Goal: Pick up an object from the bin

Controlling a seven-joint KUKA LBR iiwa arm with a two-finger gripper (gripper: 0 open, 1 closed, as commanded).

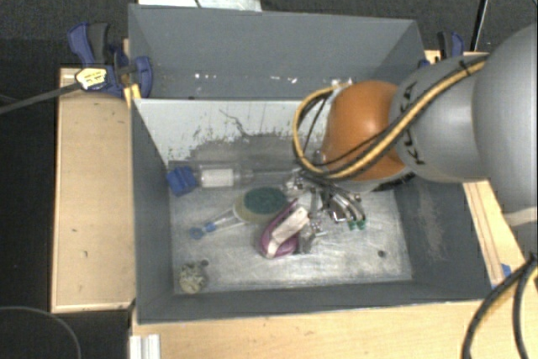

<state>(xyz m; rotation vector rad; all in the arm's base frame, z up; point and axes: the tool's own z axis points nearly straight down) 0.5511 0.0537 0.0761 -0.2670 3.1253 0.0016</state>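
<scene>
Grasp step, likely: tool (313, 219) low at the purple packet (280, 234), mid-frame.
You cannot tell its opening; next probably needs a firm close, then lift.

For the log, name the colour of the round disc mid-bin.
The disc is dark green; camera view.

Purple packet (280, 234) partly under end effector (316, 219)
</scene>
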